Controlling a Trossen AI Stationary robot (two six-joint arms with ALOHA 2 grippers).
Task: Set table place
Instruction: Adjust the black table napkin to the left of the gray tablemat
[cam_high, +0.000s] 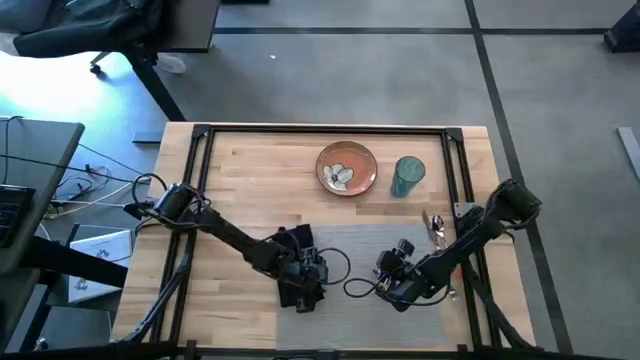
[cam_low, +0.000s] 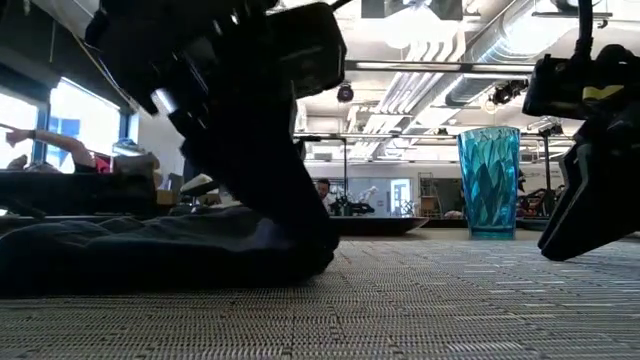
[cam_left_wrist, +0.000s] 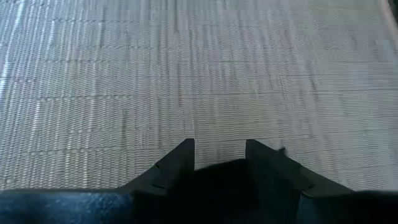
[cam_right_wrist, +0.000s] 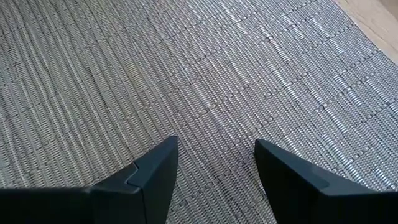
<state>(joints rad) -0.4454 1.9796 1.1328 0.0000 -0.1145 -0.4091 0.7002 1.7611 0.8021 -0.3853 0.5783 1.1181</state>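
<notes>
A grey woven placemat (cam_high: 365, 245) lies on the near right part of the wooden table (cam_high: 250, 170). A black napkin (cam_low: 120, 250) lies bunched at the mat's left end, with my left gripper (cam_left_wrist: 221, 149) down on it and shut on its cloth. My right gripper (cam_right_wrist: 216, 155) hovers open just over the mat (cam_right_wrist: 186, 74), right of the left one, with nothing between its fingers. The orange-brown plate (cam_high: 346, 168) rests on the bare wood at the far side. Cutlery (cam_high: 437, 228) lies at the mat's far right corner. My left gripper has black napkin cloth (cam_left_wrist: 221, 177) between its two fingers. The fingers come from above and slant low over the mat (cam_left_wrist: 186, 74). How many layers they hold cannot be told. The rest of the napkin lies slack on the mat and the table.
A blue-green tumbler (cam_high: 407, 177) stands upright right of the plate, just beyond the mat. Black frame rails (cam_high: 200, 150) run along the table's edges. Bare wood shows at the far left of the table.
</notes>
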